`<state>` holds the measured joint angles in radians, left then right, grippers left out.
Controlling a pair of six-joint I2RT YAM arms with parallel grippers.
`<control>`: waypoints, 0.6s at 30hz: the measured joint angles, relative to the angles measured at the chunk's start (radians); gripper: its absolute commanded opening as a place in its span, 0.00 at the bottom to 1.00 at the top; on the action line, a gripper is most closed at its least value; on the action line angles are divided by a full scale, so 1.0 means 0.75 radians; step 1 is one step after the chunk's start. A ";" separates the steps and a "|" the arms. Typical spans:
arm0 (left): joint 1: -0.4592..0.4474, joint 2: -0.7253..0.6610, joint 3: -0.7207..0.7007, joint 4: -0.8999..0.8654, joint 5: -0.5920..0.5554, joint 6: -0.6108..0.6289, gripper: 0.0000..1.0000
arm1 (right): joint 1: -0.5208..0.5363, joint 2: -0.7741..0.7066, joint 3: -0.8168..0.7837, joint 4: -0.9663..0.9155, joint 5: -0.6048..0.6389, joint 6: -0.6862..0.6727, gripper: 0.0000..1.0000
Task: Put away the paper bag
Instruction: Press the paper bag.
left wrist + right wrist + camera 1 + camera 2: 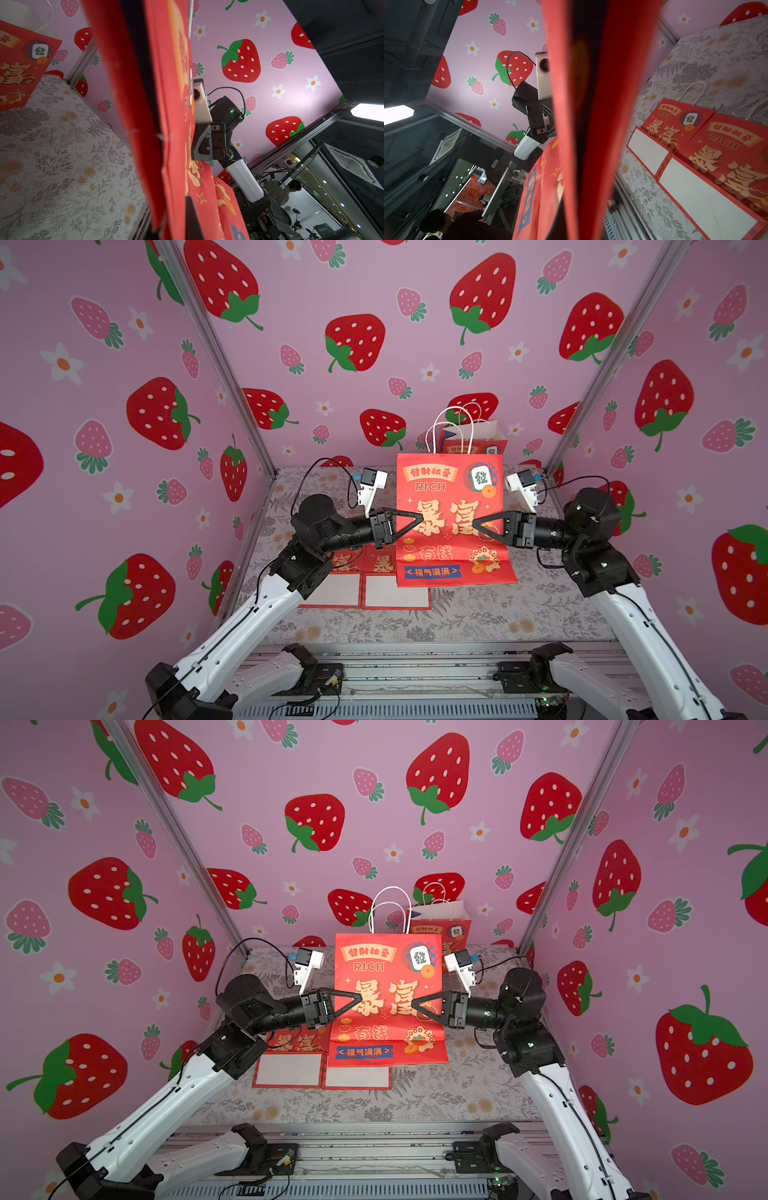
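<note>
Pinching the flattened red paper bag (449, 493) (386, 973) from both sides, I hold it upright over the middle of the desk (498, 622), a flat top under a grey-and-gold floral cloth. The bag's printed face, with gold characters and the word RICH, is turned toward the desk's front edge, and its white cord handles (453, 427) stand up above its top rim. Its folded bottom flap juts forward low over the cloth; I cannot tell whether it touches.

My left gripper (420, 519) (358, 999) reaches in level from the left and is clamped tight on the bag's paper about halfway up. My right gripper (476, 525) (414, 1005) comes in from the right at the same height, also closed hard on the paper. The two tips point at each other, near but apart. Close red paper (166, 104) (612, 104) fills the middle of both wrist views.

Below my left forearm, towards the front-left part of the desk, a second flat red bag (395, 592) lies with its white bottom panel up, just beside a third flat red bag (338, 589). At the back edge an open red-and-white paper bag (473, 443) stands behind the one I hold.
</note>
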<state>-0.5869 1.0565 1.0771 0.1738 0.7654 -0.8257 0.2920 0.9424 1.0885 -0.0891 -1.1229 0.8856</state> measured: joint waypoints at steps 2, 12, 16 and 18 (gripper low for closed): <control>-0.001 0.000 0.000 -0.008 0.001 0.009 0.20 | 0.000 0.001 0.000 -0.001 -0.003 -0.005 0.00; -0.001 -0.030 -0.046 -0.029 0.027 0.018 0.63 | -0.001 0.031 0.009 0.001 -0.014 -0.004 0.00; -0.001 -0.047 -0.076 -0.031 0.036 0.018 0.62 | -0.003 0.055 0.009 0.035 -0.015 0.021 0.00; -0.001 -0.046 -0.077 -0.033 0.039 0.018 0.57 | -0.006 0.060 0.009 0.068 -0.016 0.047 0.00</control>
<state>-0.5873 1.0218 1.0195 0.1493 0.7944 -0.8120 0.2878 0.9874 1.0954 -0.0383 -1.1347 0.9211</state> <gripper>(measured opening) 0.610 0.049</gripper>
